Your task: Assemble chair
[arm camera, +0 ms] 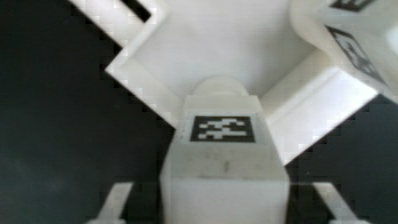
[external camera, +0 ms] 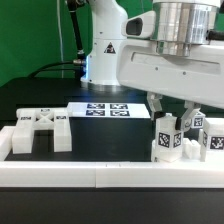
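Observation:
In the exterior view my gripper [external camera: 170,118] hangs over the right side of the table, shut on an upright white post [external camera: 165,140] that bears marker tags. In the wrist view this post [arm camera: 222,150] runs out from between the jaws of the gripper [arm camera: 224,205], its square tag facing the camera. One fingertip [arm camera: 121,200] shows on each side of it. The post's rounded far end meets a white V-shaped chair part [arm camera: 151,60]. More tagged white chair parts [external camera: 208,140] stand just to the exterior view's right. A flat white part with cut-outs [external camera: 40,132] lies at the left.
The marker board [external camera: 105,108] lies mid-table behind the parts. A long low white border rail [external camera: 100,175] runs along the front. The arm's white base [external camera: 105,50] stands at the back, against a green backdrop.

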